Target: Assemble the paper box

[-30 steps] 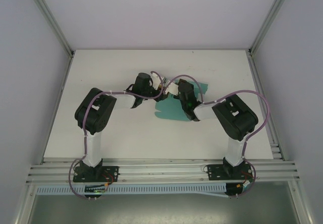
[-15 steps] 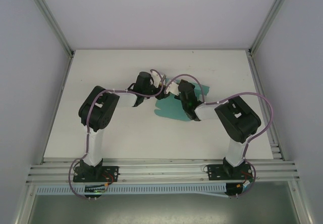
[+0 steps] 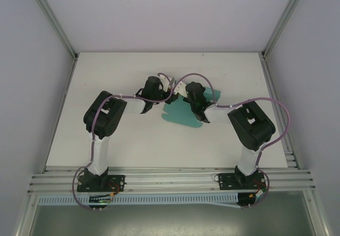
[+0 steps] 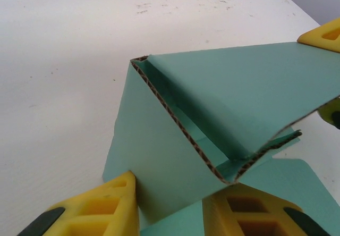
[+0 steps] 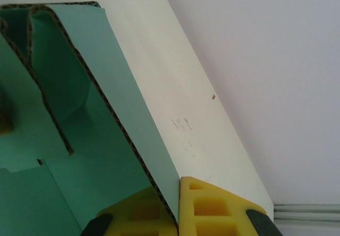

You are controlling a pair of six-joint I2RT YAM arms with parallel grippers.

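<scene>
- A white bench (image 3: 106, 87) carries the work. Both arms reach in from the near edge toward its middle.
- The teal-green corrugated paper box (image 3: 183, 118) lies there between the two hands, half formed. One flat panel rests on the bench. In the left wrist view, other panels are folded up into a tent-like ridge.
- The right hand (image 5: 172, 215) is pressed together on an upright wall of the box, with the card's edge sandwiched between its yellow pads (image 5: 212, 209).
- The left hand (image 4: 170, 215) straddles a lower folded corner, with a yellow finger (image 4: 101, 212) on either side. I cannot tell whether the fingers actually squeeze the card.
- As a judgement, the step in hand is bringing the raised walls square to the base. It likely goes best if the right hand acts as a steady anchor. The left hand should grip close to the crease rather than mid-panel, so the card bends along its scored line.
- The main risk is that thin card buckles or springs open. Slow, light pressure should help.
</scene>
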